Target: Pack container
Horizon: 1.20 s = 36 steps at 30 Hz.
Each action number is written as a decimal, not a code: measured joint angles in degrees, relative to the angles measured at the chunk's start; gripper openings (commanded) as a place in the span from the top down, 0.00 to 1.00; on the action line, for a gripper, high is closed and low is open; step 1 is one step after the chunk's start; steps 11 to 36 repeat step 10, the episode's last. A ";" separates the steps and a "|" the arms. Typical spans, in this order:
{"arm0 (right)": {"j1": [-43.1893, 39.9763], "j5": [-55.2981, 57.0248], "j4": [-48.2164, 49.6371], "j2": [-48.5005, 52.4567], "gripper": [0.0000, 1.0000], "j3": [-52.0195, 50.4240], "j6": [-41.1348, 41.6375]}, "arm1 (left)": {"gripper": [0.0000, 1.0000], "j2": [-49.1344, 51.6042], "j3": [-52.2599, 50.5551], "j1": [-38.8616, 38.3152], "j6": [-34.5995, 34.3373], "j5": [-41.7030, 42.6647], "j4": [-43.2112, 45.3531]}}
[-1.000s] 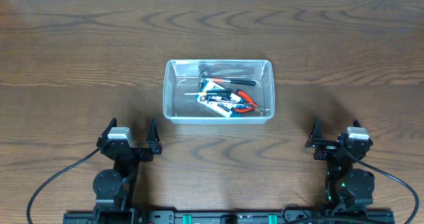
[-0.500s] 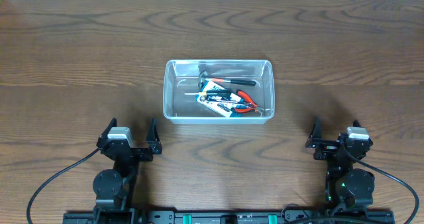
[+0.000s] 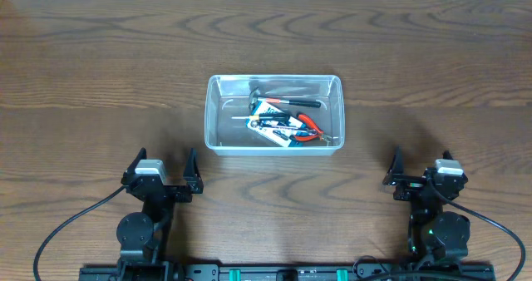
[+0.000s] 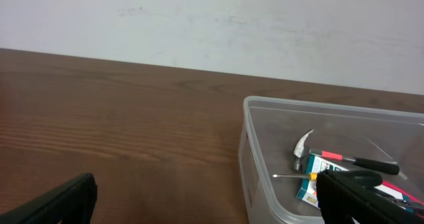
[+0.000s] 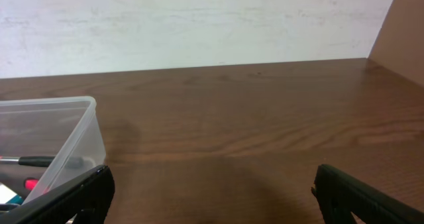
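**Container loaded at table centre, both arms at near edge**

The dark brown wooden table is showing only bare wood between the arms and the clear, shallow rectangular plastic container. The container is sitting flat at mid-table, well apart from both grippers. It is holding a black-handled hammer, red-handled pliers and a printed card pack, all overlapping. The left gripper and right gripper are each standing wide, gripping nothing.

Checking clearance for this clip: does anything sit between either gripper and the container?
Nothing visible does. Only bare table lies between the container and the left gripper or the right gripper.
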 measured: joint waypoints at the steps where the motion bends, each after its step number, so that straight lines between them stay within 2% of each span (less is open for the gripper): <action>1: 0.00 0.00 0.00 0.00 0.01 0.00 0.00 | 0.02 0.00 0.00 0.00 0.00 0.02 0.00; 36: 0.00 0.00 0.00 0.00 0.01 0.00 0.00 | 0.02 0.00 0.02 0.00 0.00 0.00 0.02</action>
